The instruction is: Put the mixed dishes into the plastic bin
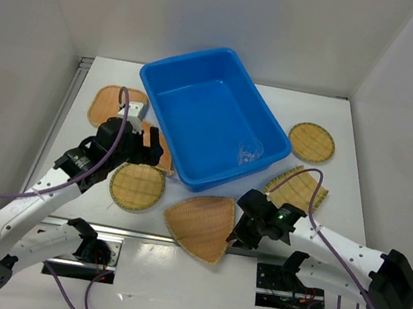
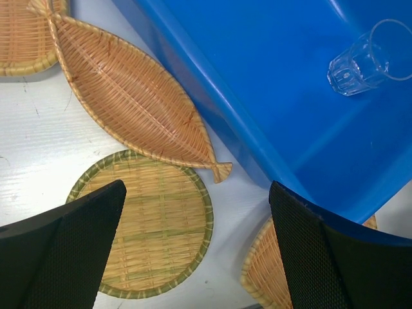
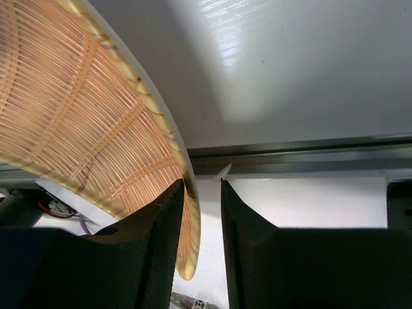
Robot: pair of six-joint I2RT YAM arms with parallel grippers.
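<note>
The left gripper (image 2: 196,190) is held wide open over a round tray (image 2: 151,225) left of the blue bin (image 2: 257,116). The right gripper (image 3: 203,187) is set narrowly apart, unclamped, around the fan-shaped tray (image 3: 77,116) rim.

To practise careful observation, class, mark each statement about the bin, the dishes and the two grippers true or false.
1. The clear cup is inside the blue bin. True.
2. The left gripper is shut on the leaf-shaped tray. False: its jaws stand wide open above the trays and hold nothing.
3. A woven tray is already in the bin. False: only the cup is in it. Every tray lies on the table.
4. The right gripper is at the fan-shaped tray's edge. True.
</note>
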